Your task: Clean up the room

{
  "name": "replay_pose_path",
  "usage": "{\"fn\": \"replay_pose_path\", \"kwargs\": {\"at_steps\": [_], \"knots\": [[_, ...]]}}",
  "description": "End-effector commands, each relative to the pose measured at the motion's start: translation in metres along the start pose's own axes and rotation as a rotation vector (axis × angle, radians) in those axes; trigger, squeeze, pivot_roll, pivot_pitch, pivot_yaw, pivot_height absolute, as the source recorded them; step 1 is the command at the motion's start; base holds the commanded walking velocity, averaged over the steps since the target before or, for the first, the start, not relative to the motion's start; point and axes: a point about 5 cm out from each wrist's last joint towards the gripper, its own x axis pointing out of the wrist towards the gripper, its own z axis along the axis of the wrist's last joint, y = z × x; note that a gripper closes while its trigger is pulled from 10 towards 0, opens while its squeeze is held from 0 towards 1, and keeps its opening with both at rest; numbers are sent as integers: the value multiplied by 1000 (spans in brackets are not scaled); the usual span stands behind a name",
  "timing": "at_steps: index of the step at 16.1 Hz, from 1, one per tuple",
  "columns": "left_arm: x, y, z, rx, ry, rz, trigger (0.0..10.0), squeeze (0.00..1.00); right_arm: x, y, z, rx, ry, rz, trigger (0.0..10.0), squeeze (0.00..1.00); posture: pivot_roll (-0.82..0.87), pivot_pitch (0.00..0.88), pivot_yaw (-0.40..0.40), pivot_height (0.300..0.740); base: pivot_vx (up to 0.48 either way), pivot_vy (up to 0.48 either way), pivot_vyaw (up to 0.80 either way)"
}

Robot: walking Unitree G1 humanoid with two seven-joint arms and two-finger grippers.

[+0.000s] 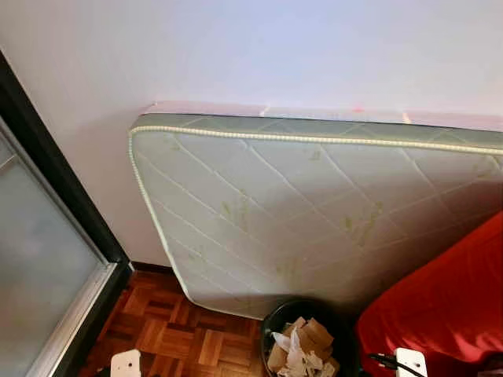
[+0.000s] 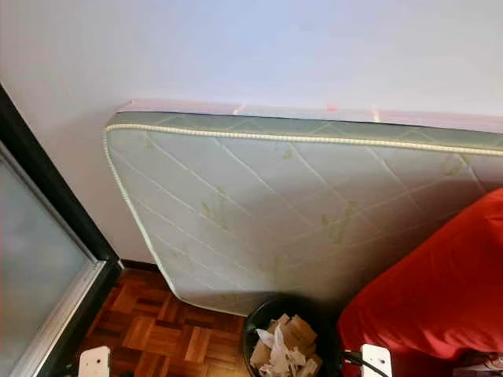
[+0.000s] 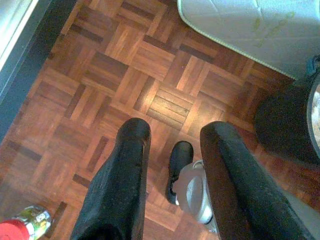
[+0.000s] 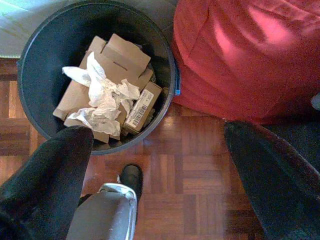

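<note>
A black waste bin point(image 1: 273, 320) stands on the parquet in front of me, holding cardboard pieces point(image 4: 117, 55) and crumpled white paper point(image 4: 102, 97). My right gripper point(image 4: 157, 134) hangs open well above the floor beside the bin's rim point(image 4: 30, 55), with nothing between its fingers. My left gripper point(image 3: 177, 131) is also open and holds nothing, hanging over bare parquet. A small bottle with a red cap point(image 3: 22, 227) lies on the floor close to the left gripper.
A quilted mattress point(image 1: 314, 212) leans on its side against the white wall behind the bin. A red cushioned seat point(image 1: 456, 298) presses against the bin's right side. A dark-framed glass door point(image 1: 39, 267) runs along the left. My feet point(image 3: 179, 160) stand on the parquet.
</note>
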Motion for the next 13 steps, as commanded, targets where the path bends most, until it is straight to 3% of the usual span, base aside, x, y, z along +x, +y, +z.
{"fn": "replay_pose_path", "kwargs": {"at_steps": [1,13], "knots": [[-1,0,-5,-9,20,7,10000,0,-1,-2,-1,-8,7,1,10000,0,112,0,-2,740,0,0,0],[-1,1,-6,0,33,-5,10000,0,-1,-1,-4,-16,18,-6,10000,0,75,0,18,740,0,0,0]]}}
